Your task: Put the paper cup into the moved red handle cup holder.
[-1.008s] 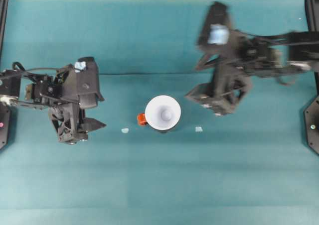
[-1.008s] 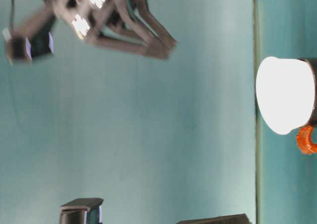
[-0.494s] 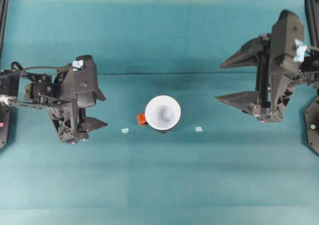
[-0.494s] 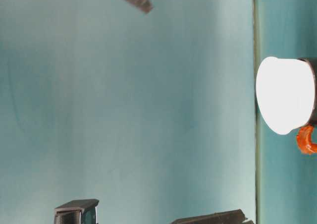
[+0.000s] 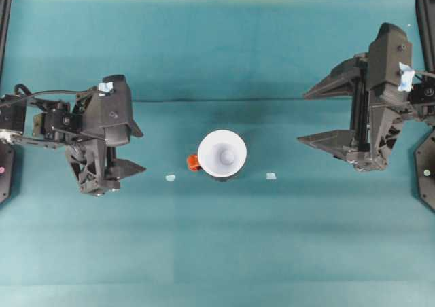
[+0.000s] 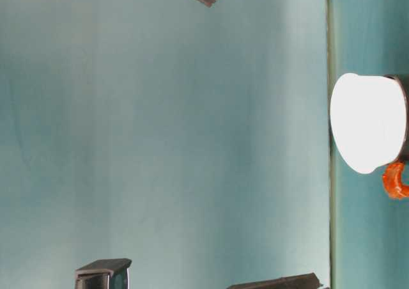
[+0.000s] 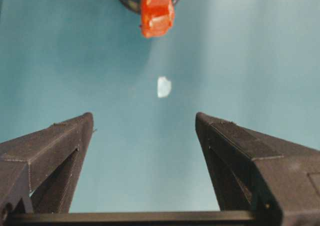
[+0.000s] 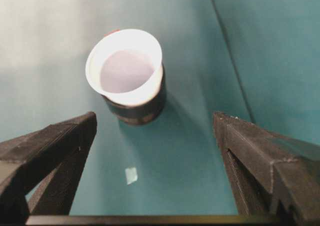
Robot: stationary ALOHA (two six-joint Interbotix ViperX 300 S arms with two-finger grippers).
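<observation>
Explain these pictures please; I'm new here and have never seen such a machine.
Two black robot arms work over a teal table. One picture looks down from above, one from table level lies sideways, and two come from cameras on the wrists. In the middle a white paper cup sits inside a glossy black cup holder with a red handle. Two small pale scraps lie on either side. The left gripper and right gripper are both open, holding nothing.
</observation>
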